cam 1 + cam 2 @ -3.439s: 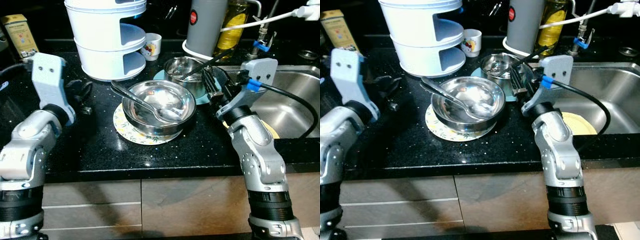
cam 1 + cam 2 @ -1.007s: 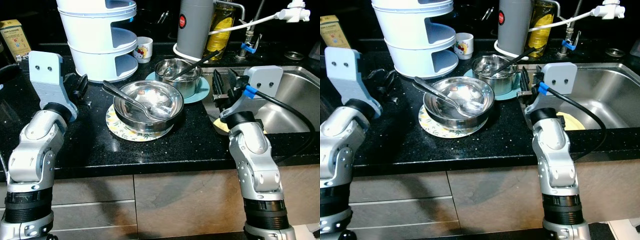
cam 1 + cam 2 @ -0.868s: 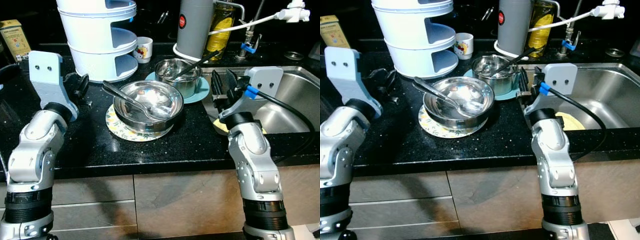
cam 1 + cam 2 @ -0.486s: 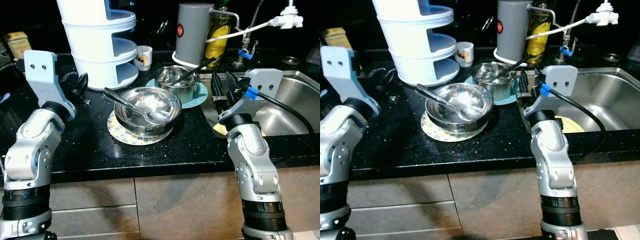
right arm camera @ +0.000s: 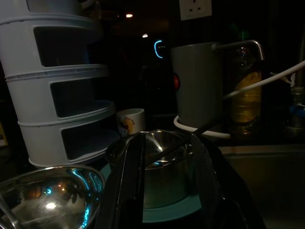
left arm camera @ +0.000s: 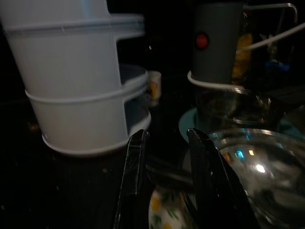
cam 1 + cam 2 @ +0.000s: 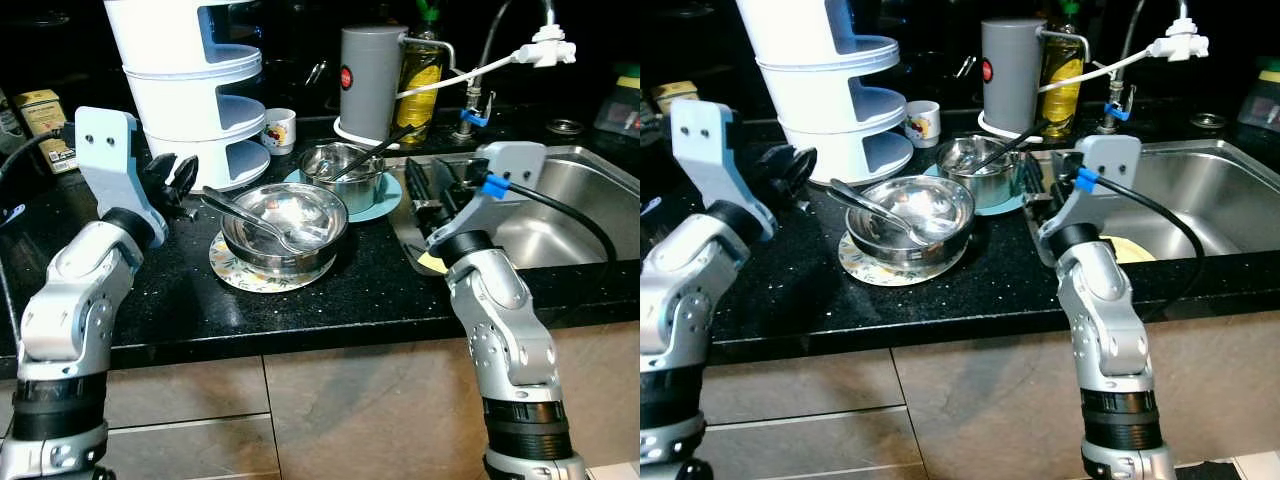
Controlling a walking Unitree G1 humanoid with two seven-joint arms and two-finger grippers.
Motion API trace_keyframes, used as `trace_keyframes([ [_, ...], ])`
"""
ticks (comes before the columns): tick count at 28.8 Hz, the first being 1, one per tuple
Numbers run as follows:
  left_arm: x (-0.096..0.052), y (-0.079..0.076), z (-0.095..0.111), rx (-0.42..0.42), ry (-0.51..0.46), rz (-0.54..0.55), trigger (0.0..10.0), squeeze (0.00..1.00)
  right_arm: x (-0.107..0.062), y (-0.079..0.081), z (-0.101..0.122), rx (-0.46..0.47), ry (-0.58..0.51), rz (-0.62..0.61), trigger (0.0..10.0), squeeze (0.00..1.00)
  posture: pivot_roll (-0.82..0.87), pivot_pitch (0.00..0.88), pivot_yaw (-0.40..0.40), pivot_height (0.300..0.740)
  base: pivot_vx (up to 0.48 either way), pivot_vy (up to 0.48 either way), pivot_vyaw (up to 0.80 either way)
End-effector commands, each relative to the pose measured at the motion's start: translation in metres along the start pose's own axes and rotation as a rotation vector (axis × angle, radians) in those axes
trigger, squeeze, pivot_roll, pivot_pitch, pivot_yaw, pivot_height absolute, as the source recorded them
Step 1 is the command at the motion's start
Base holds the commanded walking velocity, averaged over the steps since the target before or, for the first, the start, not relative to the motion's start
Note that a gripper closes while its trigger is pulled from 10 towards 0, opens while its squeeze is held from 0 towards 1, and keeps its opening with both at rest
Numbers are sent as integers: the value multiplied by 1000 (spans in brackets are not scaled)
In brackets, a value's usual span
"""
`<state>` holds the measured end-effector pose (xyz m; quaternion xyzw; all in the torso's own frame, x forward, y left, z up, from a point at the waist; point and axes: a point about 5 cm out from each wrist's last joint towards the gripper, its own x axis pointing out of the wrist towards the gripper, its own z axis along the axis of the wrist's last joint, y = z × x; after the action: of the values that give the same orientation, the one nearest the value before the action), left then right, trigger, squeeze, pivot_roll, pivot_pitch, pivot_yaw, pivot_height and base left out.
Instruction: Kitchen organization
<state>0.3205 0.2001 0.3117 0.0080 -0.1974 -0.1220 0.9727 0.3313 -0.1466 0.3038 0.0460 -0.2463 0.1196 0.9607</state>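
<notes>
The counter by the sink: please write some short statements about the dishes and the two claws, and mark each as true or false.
1. The large steel bowl sits on a patterned plate. True.
2. A spoon lies in the large steel bowl. True.
3. The small steel bowl stands directly on the black counter. False: it stands on a teal plate.
4. The left claw is shut on the spoon. False: it is open, beside the white tiered rack, holding nothing.
5. The right claw is open near the sink edge, holding nothing. True.
6. The little cup lies inside the sink. False: it stands on the counter behind the bowls.
</notes>
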Motion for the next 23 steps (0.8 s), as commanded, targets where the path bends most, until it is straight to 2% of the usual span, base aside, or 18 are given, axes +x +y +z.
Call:
trace_keyframes([
  [1, -6, -3, 0, -9, 3, -20, 10000, 0, 1, 2, -1, 14, 20, 19, 10000, 0, 10, 171, -6, 740, 0, 0, 0],
  [6, -13, -3, -2, -5, 14, 10, 10000, 0, -2, 3, -1, 25, 29, 27, 10000, 0, 7, 201, -27, 740, 0, 0, 0],
  [11, -21, 7, -6, -4, 53, 86, 10000, 0, -6, 6, -4, 57, 42, 28, 10000, 0, 12, 240, -44, 740, 0, 0, 0],
  [17, -22, 11, 4, 8, 21, 121, 10000, 0, -8, 6, -3, 89, 30, 11, 10000, 0, 26, 266, -38, 740, 0, 0, 0],
  [23, -21, 8, 4, 10, 36, 108, 10000, 0, -11, 5, -4, 98, 29, -7, 10000, 0, 37, 295, -18, 740, 0, 0, 0],
])
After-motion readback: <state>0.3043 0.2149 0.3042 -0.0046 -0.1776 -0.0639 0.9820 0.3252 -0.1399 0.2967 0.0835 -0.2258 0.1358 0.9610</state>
